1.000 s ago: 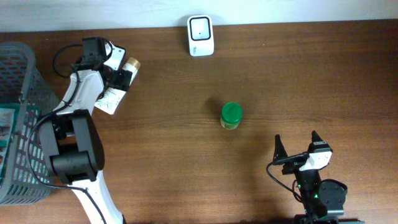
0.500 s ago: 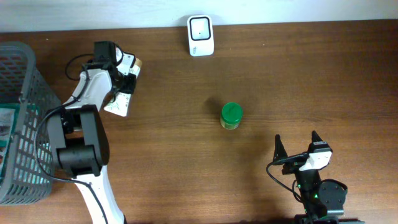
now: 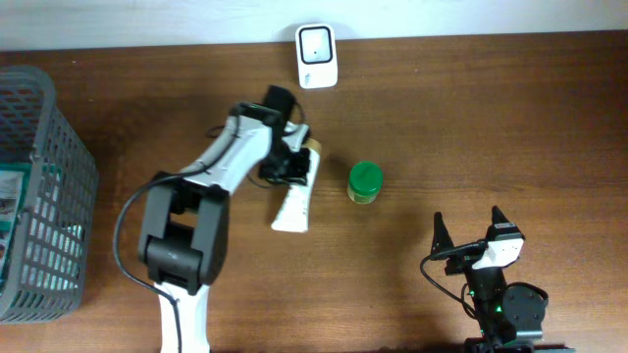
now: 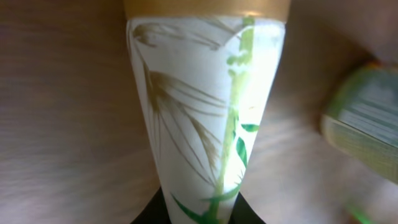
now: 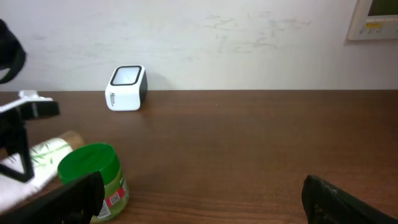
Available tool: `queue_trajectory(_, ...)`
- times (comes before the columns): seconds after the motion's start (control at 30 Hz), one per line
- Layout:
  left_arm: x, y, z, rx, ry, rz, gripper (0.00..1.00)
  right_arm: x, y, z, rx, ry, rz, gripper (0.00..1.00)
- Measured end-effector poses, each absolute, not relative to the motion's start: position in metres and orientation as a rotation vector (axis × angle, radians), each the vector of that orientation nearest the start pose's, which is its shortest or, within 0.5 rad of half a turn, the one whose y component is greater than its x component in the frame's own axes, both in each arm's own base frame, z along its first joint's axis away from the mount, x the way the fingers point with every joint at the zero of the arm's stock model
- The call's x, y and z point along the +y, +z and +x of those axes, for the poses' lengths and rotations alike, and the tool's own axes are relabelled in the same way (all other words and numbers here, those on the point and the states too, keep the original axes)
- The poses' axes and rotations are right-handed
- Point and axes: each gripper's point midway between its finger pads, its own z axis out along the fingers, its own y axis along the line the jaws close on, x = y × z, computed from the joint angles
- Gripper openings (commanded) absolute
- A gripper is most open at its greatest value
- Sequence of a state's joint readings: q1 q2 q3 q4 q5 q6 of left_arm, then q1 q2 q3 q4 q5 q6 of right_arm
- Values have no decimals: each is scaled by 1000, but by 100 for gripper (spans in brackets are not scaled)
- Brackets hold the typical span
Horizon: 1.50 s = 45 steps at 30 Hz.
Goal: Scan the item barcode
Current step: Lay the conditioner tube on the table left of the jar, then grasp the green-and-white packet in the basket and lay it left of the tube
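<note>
Tube (image 3: 293, 201) clamped in left claw (image 3: 291, 167) (around its middle), beside jar (image 3: 365, 182), scanner (image 3: 316, 56) well apart, right claw (image 3: 468, 226) wide open

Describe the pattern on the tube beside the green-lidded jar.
The tube is white with green and tan leaves; best in the left wrist view.

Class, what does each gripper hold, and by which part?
Left gripper grips the white tube around its middle; right gripper is open, holding nothing.
</note>
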<state>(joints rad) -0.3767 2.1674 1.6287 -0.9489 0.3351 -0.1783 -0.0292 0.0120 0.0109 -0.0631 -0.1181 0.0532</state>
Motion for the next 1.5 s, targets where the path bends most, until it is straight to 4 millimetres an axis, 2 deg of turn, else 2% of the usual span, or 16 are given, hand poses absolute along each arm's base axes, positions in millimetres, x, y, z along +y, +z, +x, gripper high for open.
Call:
queue_trajectory(0.1, -231, 20, 367, 3093, -491, 380, 37, 13, 161, 246, 1636, 115, -23, 98)
queue_trajectory(0.23, -229, 19, 374, 3084, -463, 298, 86, 13, 161, 246, 1636, 115, -24, 98)
queue_trajectory(0.3, -228, 19, 376, 3079, -456, 284, 99, 13, 161, 246, 1636, 115, -23, 98)
queue_trajectory(0.43, -220, 25, 376, 3089, -395, 279, 99, 13, 161, 246, 1636, 115, -23, 98)
queue_trajectory(0.53, -215, 71, 398, 2974, -314, 284, 99, 13, 161, 246, 1636, 115, -23, 98)
queue_trajectory(0.67, -203, 199, 436, 2640, -349, 294, 99, 13, 161, 246, 1636, 115, -23, 98)
queue_trajectory(0.77, -147, 288, 446, 2456, -324, 178, 93, 13, 161, 246, 1636, 115, -24, 98)
queue_trajectory(0.8, -114, 322, 445, 2383, -297, 102, 88, 13, 161, 246, 1636, 115, -23, 98)
queue_trajectory(0.87, -65, 359, 437, 2294, -249, -8, 89, 13, 161, 246, 1636, 115, -24, 98)
queue_trajectory(0.93, 16, 401, 408, 2186, -134, -223, 91, 13, 161, 246, 1636, 116, -23, 98)
queue_trajectory(0.97, 34, 409, 399, 2163, -112, -279, 92, 13, 161, 246, 1636, 115, -23, 98)
queue_trajectory(1.03, 126, 423, 353, 2077, 69, -603, 92, 13, 161, 246, 1636, 116, -24, 98)
queue_trajectory(1.1, 185, 417, 318, 2041, 179, -829, 92, 14, 161, 246, 1636, 117, -26, 98)
queue_trajectory(1.2, 244, 398, 283, 2000, 283, -1065, 92, 14, 161, 246, 1635, 118, -26, 98)
queue_trajectory(1.3, 276, 354, 269, 2058, 306, -1218, 93, 14, 161, 246, 1636, 118, -26, 98)
queue_trajectory(1.5, 306, 252, 267, 2321, 313, -1255, 96, 14, 161, 246, 1636, 118, -26, 98)
